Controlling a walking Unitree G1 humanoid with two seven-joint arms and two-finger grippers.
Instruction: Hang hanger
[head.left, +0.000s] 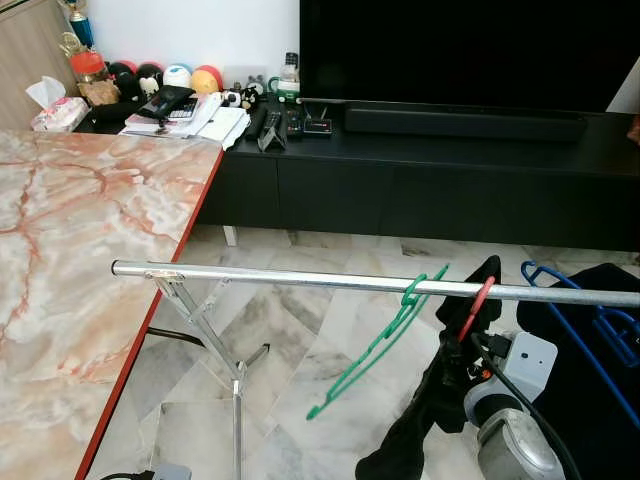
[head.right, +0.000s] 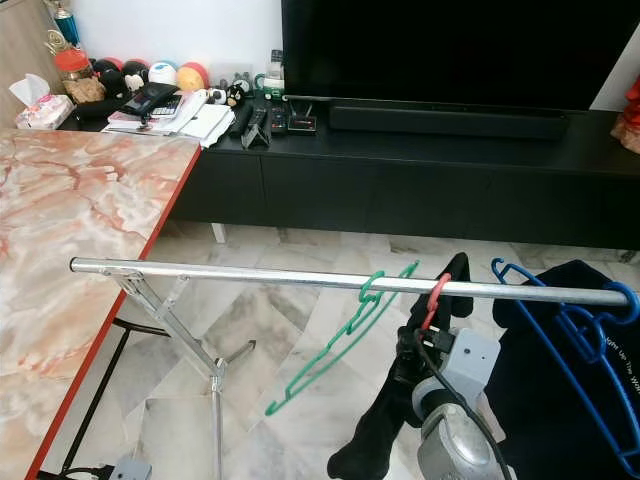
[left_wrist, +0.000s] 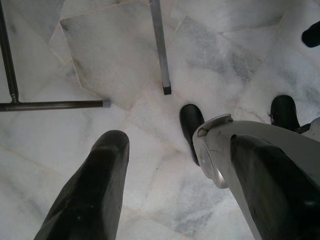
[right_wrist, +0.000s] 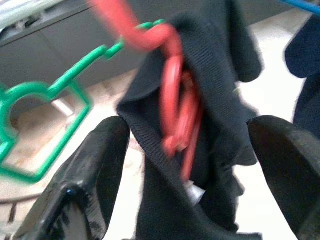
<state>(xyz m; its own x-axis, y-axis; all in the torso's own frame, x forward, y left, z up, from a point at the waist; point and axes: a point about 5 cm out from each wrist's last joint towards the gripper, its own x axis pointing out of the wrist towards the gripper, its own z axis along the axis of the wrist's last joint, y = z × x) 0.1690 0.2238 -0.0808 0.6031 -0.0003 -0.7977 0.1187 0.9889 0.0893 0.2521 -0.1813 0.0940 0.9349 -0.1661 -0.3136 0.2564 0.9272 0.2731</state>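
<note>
A silver rail (head.left: 300, 279) runs across in front of me at chest height. The hook of a red hanger (head.left: 481, 298) lies over the rail, and a black garment (head.left: 425, 420) hangs from it. My right gripper (right_wrist: 192, 165) is open just below the rail. Its fingers (right_wrist: 102, 160) stand wide on either side of the red hanger (right_wrist: 175, 95) and the black cloth (right_wrist: 220, 70), not pressing them. A green hanger (head.left: 385, 335) hangs bare from the rail just left of the red one. My left gripper (left_wrist: 175, 195) hangs open over the marble floor.
A blue hanger (head.left: 585, 325) with dark clothing hangs on the rail's right end. The marble table (head.left: 70, 250) with a red edge is on the left. The rack's folding legs (head.left: 215, 345) stand beside it. A black TV console (head.left: 430, 170) lies behind. My feet (left_wrist: 191, 122) show on the floor.
</note>
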